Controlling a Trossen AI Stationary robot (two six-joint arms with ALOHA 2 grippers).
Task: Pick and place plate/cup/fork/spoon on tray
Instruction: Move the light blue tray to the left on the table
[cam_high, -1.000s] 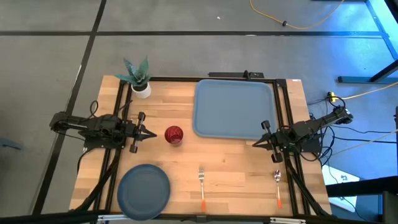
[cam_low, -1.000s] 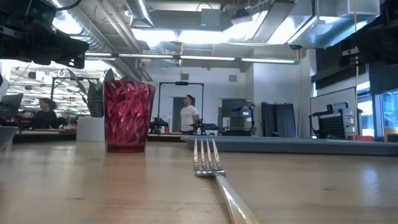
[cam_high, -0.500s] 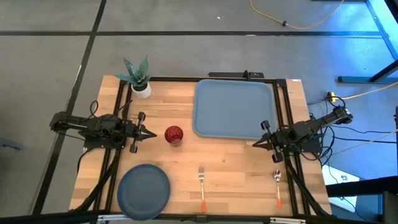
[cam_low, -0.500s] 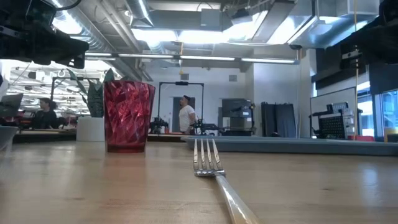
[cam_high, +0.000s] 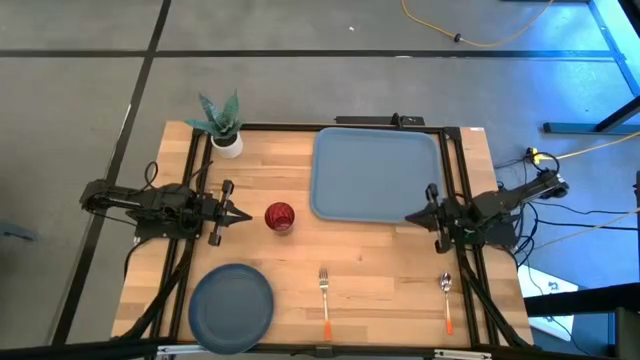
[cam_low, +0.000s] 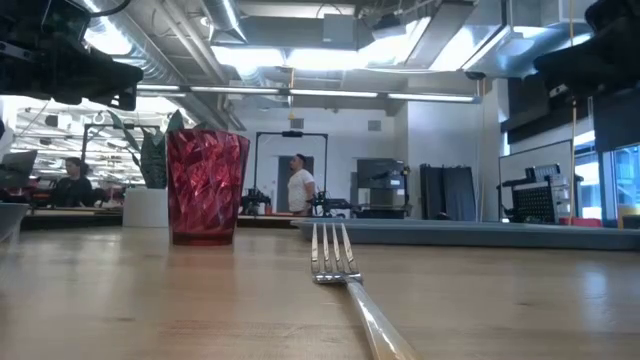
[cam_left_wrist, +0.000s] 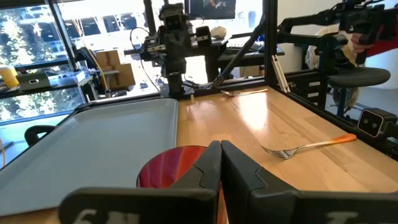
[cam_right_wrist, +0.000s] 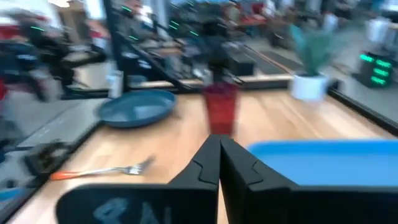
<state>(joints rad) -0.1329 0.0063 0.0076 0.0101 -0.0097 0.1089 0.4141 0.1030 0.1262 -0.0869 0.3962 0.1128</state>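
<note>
The maroon cup (cam_high: 280, 216) stands upright on the wooden table, left of the light-blue tray (cam_high: 376, 173). The slate-blue plate (cam_high: 232, 303) lies flat at the near left. The fork (cam_high: 325, 300) and the spoon (cam_high: 447, 299) lie near the front edge, handles toward it. My left gripper (cam_high: 247, 215) is shut and empty, level, pointing at the cup from the left; the cup shows just past its tips (cam_left_wrist: 168, 171). My right gripper (cam_high: 408, 217) is shut and empty at the tray's near right corner, pointing left toward the cup (cam_right_wrist: 221, 109).
A white pot with a green plant (cam_high: 222, 128) stands at the far left corner. A black frame (cam_high: 196, 200) runs along the table's edges. Bare wood lies between cup, plate and fork. People show in the room behind the table in the low view (cam_low: 299, 185).
My right gripper has moved a little toward the table's far edge and toward the tray's near right corner, staying shut. My left gripper and all tableware have kept still.
</note>
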